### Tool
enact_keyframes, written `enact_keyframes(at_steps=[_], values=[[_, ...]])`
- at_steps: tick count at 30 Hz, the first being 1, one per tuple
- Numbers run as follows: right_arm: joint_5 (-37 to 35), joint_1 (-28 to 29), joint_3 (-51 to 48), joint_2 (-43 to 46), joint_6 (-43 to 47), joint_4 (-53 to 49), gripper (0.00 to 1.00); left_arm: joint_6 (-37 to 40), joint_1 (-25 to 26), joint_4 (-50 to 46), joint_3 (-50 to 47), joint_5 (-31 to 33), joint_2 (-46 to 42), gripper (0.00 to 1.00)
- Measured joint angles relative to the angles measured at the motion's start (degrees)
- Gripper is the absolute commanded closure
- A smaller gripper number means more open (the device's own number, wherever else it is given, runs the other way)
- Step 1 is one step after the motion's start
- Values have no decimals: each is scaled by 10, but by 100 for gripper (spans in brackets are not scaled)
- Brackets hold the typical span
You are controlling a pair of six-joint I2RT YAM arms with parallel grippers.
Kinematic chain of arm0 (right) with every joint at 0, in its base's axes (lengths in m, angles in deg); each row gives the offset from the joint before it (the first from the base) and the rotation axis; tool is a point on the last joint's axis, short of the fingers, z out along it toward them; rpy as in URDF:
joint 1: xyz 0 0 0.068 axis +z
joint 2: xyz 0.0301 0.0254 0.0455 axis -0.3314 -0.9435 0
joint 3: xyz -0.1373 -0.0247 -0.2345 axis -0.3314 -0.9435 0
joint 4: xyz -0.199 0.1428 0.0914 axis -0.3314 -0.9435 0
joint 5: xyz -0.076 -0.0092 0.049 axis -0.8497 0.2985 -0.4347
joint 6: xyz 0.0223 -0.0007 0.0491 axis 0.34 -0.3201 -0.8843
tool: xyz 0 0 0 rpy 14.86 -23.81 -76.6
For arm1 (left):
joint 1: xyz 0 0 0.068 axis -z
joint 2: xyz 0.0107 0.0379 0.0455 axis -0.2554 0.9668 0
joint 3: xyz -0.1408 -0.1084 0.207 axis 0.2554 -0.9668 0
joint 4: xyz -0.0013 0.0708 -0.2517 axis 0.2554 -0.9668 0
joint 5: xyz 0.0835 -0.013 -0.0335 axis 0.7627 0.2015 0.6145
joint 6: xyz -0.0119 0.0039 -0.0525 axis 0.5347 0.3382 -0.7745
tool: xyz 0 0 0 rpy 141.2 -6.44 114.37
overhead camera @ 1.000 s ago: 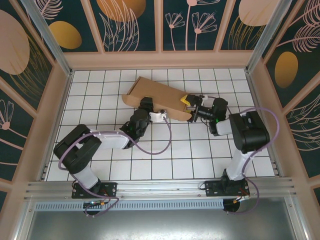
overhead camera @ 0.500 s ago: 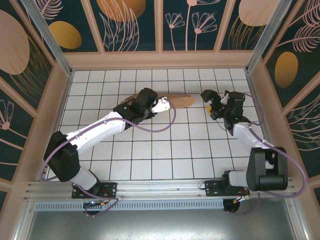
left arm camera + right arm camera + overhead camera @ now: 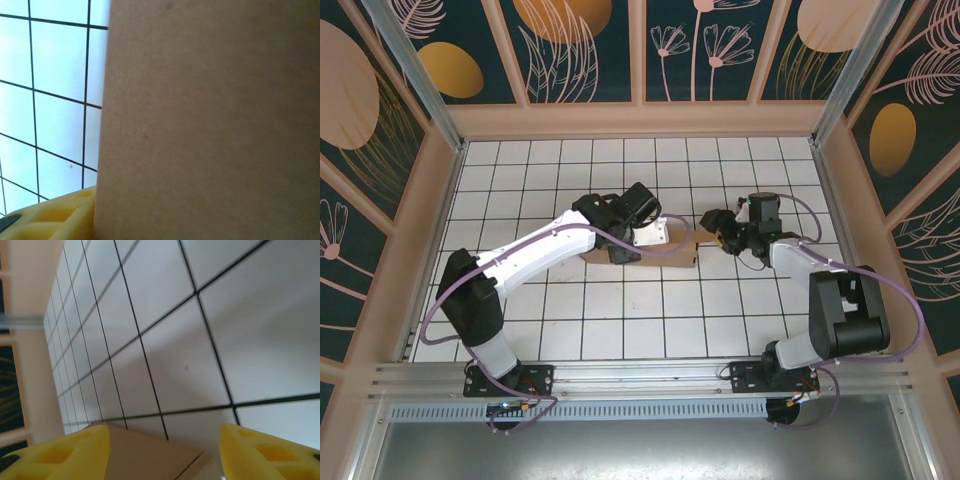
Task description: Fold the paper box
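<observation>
The paper box (image 3: 675,257) is plain brown cardboard lying low on the gridded table near the middle. My left gripper (image 3: 645,232) is pressed down over its top. In the left wrist view the cardboard (image 3: 210,120) sits very close, and one yellow fingertip (image 3: 55,217) shows beside its left edge; the other finger is hidden. My right gripper (image 3: 712,228) is at the box's right end. Its jaws (image 3: 162,435) stand open, with a corner of the box (image 3: 145,457) low between the two yellow fingers.
White tiled table floor (image 3: 620,320) with black grid lines, enclosed by wooden walls (image 3: 640,120) at the back and both sides. A purple cable (image 3: 620,240) loops from the left wrist across the box. The metal rail (image 3: 640,385) runs along the near edge.
The box, tilted up a second ago between both grippers, now lies low under the left gripper. The left arm stretched out. The right gripper pulled away right, then returned to the box's end.
</observation>
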Motion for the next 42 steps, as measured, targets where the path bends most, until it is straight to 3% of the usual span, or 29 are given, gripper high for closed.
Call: enact_keyframes(at_steps=[14, 28, 34, 42], values=[[2, -2, 13, -23, 7, -5, 25, -25, -6, 26, 50, 9, 67, 19], [-28, -16, 41, 7, 35, -43, 23, -25, -14, 65, 50, 11, 45, 2], [-33, -16, 43, 7, 45, -49, 21, -28, -15, 78, 50, 4, 43, 2], [-62, -35, 43, 11, 59, -66, 4, -28, -16, 84, 50, 2, 43, 1]])
